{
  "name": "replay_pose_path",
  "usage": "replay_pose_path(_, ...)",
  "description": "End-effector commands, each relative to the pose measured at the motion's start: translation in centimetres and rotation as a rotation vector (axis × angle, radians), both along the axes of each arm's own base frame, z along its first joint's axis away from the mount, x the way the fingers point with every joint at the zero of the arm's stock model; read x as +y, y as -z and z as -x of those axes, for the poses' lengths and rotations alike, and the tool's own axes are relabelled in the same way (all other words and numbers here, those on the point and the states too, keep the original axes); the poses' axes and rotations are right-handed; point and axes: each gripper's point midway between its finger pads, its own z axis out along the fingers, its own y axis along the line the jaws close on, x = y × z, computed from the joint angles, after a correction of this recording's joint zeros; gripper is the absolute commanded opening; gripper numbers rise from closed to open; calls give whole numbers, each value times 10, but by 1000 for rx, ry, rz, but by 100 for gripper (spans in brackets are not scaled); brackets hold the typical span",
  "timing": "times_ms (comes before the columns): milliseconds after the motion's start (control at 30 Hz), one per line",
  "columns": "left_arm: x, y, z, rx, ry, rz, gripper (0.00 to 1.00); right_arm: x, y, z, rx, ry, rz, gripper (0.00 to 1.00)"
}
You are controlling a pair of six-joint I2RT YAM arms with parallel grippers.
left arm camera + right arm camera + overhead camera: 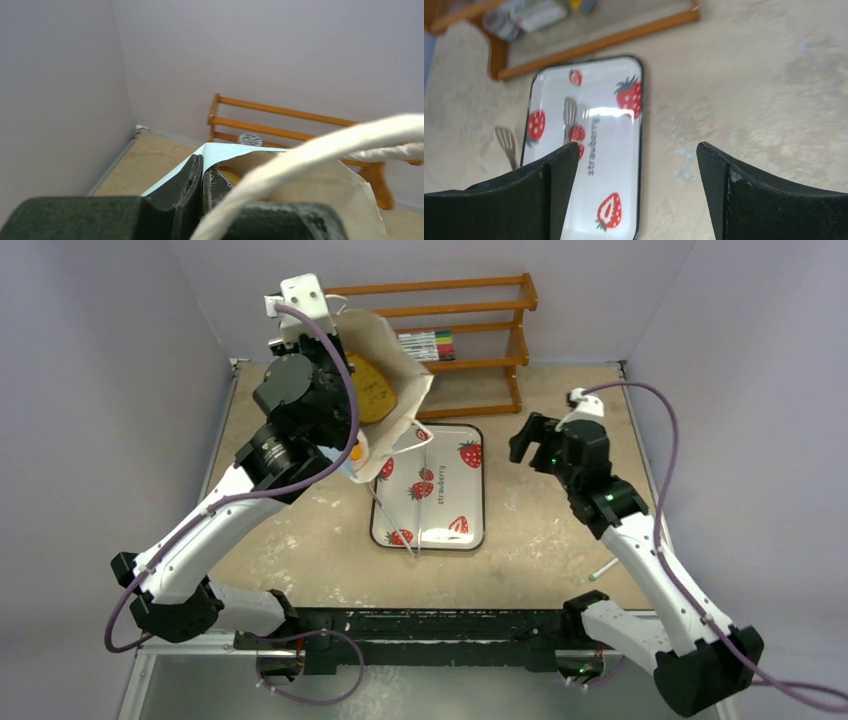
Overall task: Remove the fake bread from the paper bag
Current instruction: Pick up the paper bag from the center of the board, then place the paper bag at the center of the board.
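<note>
My left gripper point(338, 328) is shut on the rim of the light blue paper bag point(400, 375) and holds it tilted in the air over the back left of the table. In the left wrist view the gripper point(202, 162) pinches the bag's edge point(235, 150). A golden loaf point(372, 390) lies inside the white interior and shows as a yellow patch point(230, 176). A small orange piece point(355, 452) shows at the bag's lower edge. The white cord handles point(400, 520) hang down onto the tray. My right gripper point(525, 440) point(636, 147) is open and empty, right of the tray.
The strawberry-print white tray point(455, 490) point(614, 130) lies mid-table under the bag. A wooden rack point(470, 340) holding markers point(425, 343) stands against the back wall. A small white stick point(603, 570) lies at the right.
</note>
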Motion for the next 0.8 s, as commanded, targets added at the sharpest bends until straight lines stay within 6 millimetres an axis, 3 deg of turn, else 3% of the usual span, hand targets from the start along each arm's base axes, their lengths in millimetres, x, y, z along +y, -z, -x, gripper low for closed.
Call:
replay_pose_path(0, 47, -9, 25, -6, -160, 36, 0, 55, 4, -4, -3, -175, 12, 90)
replay_pose_path(267, 81, 28, 35, 67, -290, -28, 0, 147, 59, 5, 98, -357, 99, 94)
replay_pose_path(433, 102, 50, 30, 87, -342, -49, 0, 195, 82, 10, 128, -440, 139, 98)
replay_pose_path(600, 123, 70, 29, 97, -381, -59, 0, 227, 96, 19, 147, -511, 173, 100)
replay_pose_path(767, 137, 89, 23, 120, -403, -82, 0, 246, 108, 24, 163, -546, 193, 100)
